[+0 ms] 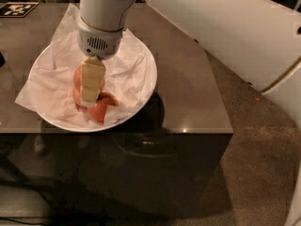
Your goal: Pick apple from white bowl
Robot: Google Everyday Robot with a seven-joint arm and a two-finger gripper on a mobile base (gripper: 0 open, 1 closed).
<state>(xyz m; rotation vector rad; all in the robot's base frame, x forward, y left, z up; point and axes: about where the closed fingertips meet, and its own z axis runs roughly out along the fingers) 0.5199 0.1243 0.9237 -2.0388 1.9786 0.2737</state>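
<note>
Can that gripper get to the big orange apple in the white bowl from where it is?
Probably yes. The gripper is down inside the white bowl, right at the apple, and nothing covers the fruit. A redder apple close beside it might crowd the grasp.

A dark glossy table (188, 79) fills the upper left and middle of the frame, with a black-and-white marker tag (18, 8) at its upper-left corner and crumpled white tissue paper (51, 79) spread left of centre. A red apple (99, 111) lies on the paper just beside the gripper (88, 100), which hangs left of centre. Brown carpet (263, 145) covers the lower right, with a small orange speck (257, 98) on it.
</note>
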